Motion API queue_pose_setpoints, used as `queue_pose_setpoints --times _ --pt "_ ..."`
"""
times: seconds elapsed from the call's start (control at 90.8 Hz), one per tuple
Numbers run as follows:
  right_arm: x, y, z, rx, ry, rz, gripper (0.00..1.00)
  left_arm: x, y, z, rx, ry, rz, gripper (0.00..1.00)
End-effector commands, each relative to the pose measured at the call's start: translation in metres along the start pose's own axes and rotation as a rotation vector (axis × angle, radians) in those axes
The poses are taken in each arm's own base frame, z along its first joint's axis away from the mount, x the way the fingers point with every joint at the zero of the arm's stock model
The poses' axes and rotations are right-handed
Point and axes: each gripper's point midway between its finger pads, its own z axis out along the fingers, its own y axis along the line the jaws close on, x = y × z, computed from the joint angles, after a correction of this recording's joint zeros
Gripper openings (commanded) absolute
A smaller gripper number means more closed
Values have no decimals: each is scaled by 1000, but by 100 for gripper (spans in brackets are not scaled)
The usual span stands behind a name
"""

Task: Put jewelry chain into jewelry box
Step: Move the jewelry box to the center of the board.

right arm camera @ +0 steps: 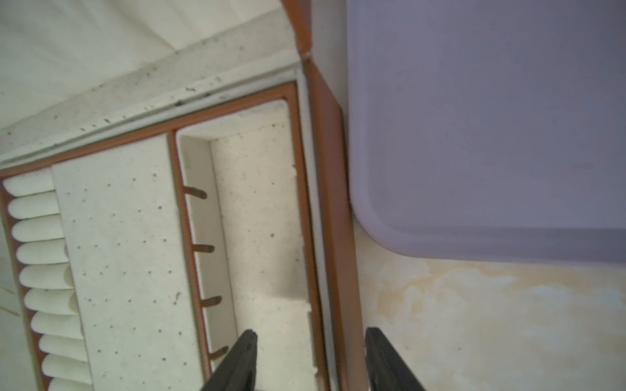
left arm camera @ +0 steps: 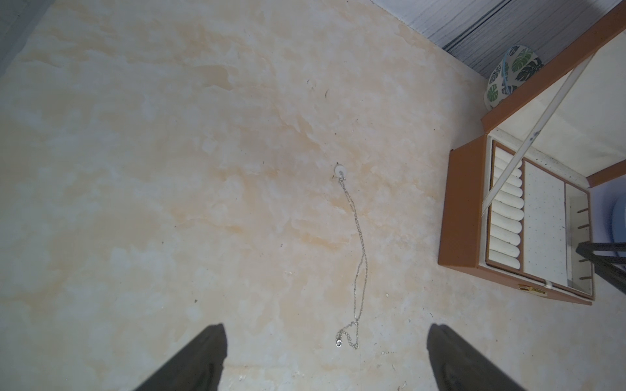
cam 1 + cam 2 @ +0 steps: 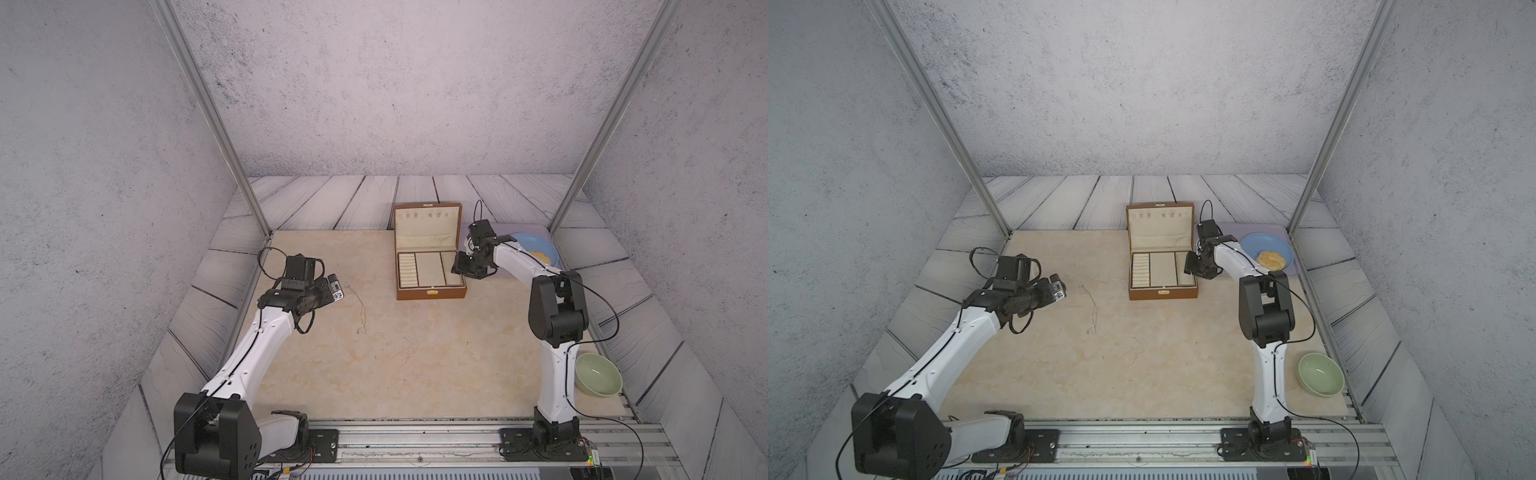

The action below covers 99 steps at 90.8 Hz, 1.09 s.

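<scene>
The jewelry chain (image 3: 360,309) (image 3: 1093,309) lies stretched out on the beige tabletop, left of the jewelry box. In the left wrist view the chain (image 2: 359,250) has a small white disc at its far end and its clasp near the fingers. My left gripper (image 2: 326,326) (image 3: 328,297) hangs open above the clasp end, touching nothing. The brown jewelry box (image 3: 430,293) (image 3: 1163,293) (image 2: 457,210) stands open, lid upright, its cream compartments bare. My right gripper (image 1: 311,331) (image 3: 467,268) straddles the box's right wall (image 1: 333,203), one finger inside the end compartment and one outside, with gaps on both sides.
A lilac tray (image 1: 474,135) (image 3: 498,228) sits right of the box and carries a blue plate (image 3: 536,245) with a flat bread (image 3: 1271,259). A green bowl (image 3: 598,374) stands near the right arm's base. A leaf-patterned cup (image 2: 511,74) is behind the box.
</scene>
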Motion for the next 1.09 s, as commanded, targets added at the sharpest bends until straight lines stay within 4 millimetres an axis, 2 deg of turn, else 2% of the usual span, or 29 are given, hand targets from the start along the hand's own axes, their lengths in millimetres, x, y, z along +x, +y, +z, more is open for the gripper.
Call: queue_pose_setpoints --times 0.0,0.077,0.143,0.198,0.253,0.308,0.583,0.738,0.969,1.079 --pt "5 -11 7 60 35 -23 46 5 -1 4 -4 21 29 98" --pt "6 -12 11 70 38 -30 38 5 -1 6 -5 27 34 98" --pt "8 -12 13 77 40 -38 36 5 -1 7 -7 28 36 98" --pt "9 -12 13 82 39 -49 27 5 0 8 -11 28 38 98" --pt "11 -13 13 89 39 -53 25 4 0 8 -13 27 40 98" --pt "13 -13 11 92 37 -62 17 4 0 9 -12 28 40 98" --pt "28 -7 -17 79 2 -64 9 6 -3 10 0 37 39 98" --pt "56 -7 -32 75 19 -68 9 10 -5 11 10 47 39 98" --pt "119 -11 -45 67 65 -54 9 19 -8 13 14 69 42 98" --pt "146 -6 -49 45 74 -39 9 24 -9 14 13 86 44 98"
